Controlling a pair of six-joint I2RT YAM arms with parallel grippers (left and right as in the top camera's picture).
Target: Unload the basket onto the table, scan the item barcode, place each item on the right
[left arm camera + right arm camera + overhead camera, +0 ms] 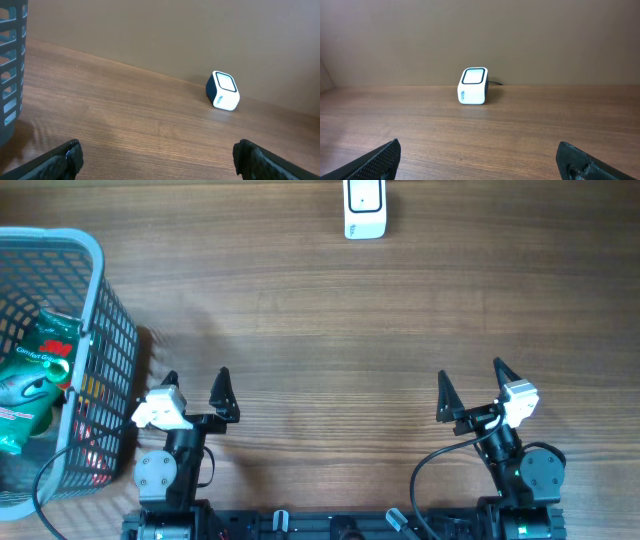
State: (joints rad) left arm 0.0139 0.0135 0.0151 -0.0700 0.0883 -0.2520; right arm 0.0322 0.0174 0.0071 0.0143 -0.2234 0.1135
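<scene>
A soft, crinkled green packet [30, 365] with white print and a red patch is seen lying inside a grey plastic basket [112, 330]. The basket has slotted lattice walls and a rounded rim, and is set at the left edge of the bench [320, 320]. The packet's print is too small to be read in full.

A small boxy scanner [364, 210] is placed at the far edge of the bench, well apart from the basket. It is white with a dark side, and a rounded-square window outlined in black is set in its slanted top. A thin cable [495, 83] is seen at its back.

The bench is smooth brown wood grain with a faint sheen, and is backed by a plain brown wall [530, 40].

The black, pointed left jaws, near the basket, are held wide open, gripping nothing. The right jaws, well apart from it, are likewise open and grip nothing.
</scene>
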